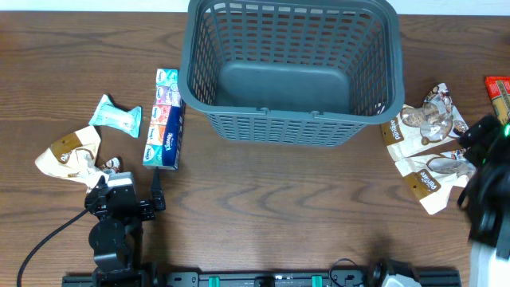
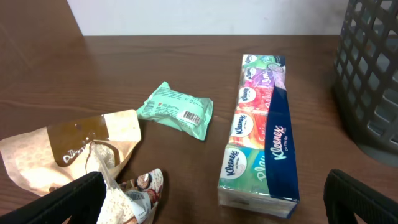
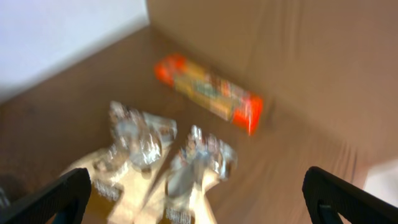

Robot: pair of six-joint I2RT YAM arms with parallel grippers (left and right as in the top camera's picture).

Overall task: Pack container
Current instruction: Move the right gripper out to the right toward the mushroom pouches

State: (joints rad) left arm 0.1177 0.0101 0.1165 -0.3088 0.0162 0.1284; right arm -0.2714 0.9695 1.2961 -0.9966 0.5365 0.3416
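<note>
The dark grey lattice basket stands empty at the back middle; its wall shows in the left wrist view. My left gripper is open and empty at the front left, near a beige snack bag, a mint green packet and a Kleenex tissue multipack. My right gripper is open and empty at the right edge, above two cream snack packets. An orange-ended packet lies beyond them. The right wrist view is blurred.
In the overhead view the tissue multipack, mint packet and beige bag lie left of the basket. The cream packets and the orange packet lie to its right. A black cable trails at front left.
</note>
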